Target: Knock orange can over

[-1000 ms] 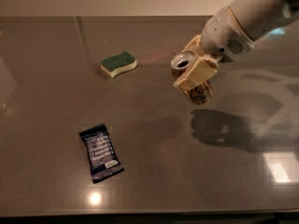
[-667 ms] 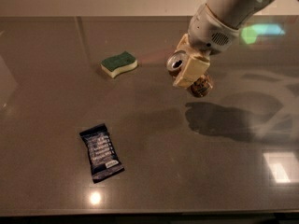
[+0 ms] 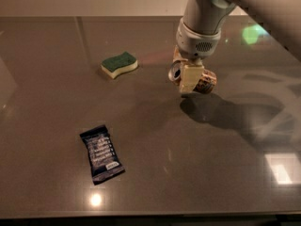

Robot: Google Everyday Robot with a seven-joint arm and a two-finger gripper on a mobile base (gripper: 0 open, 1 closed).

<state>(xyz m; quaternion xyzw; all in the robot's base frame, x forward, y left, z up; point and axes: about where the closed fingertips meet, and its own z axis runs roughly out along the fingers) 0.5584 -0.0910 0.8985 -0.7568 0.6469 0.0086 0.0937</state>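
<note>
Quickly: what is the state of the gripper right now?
Gripper: right at the orange can, which is tipped sideways; it is closed on the can and holding it.

- My one camera view looks down on the desk (image 3: 197,182) from above its near side, tilted forward, so the far edge runs across the top of the frame
- It stands at middling range: most of the desktop fits in, with the near edge along the bottom
- My arm (image 3: 202,18) comes in from the upper right, and my pincer (image 3: 190,76) hangs right of centre in the upper half, at the orange can (image 3: 209,82)
- The green sponge (image 3: 119,64) lies upper left of centre; the dark packet (image 3: 101,154) lies lower left, nearer the lens
</note>
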